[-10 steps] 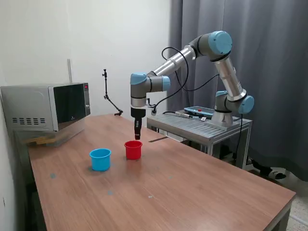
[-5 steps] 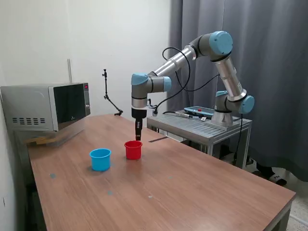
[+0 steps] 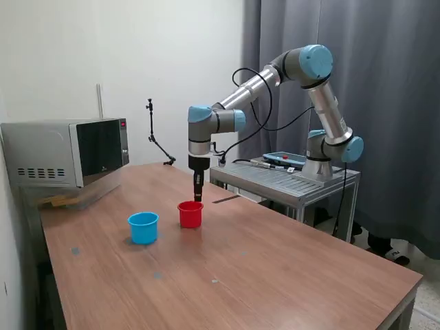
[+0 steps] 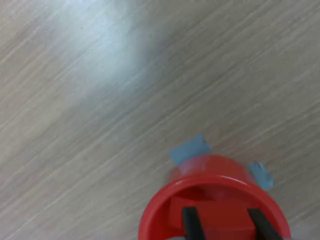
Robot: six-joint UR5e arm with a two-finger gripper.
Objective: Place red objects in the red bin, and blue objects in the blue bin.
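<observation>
Two-finger gripper [image 3: 197, 197] poised directly above the round red plastic cup [image 3: 190, 214], mid-worktop, aligned for dropping; fingers [image 4: 189, 223] parted, holding nothing visible; red cubes [image 4: 210, 217] inside.

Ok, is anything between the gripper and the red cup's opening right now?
Nothing visible. The gripper hangs directly over the red cup, fingertips above its open mouth, with red shapes inside the cup. The blue cup stands apart toward the exterior view's left.

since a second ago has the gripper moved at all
Yes, slightly: the gripper has drifted toward the exterior view's right and now hangs just over the red cup, which has stayed put beside the blue cup.
</observation>
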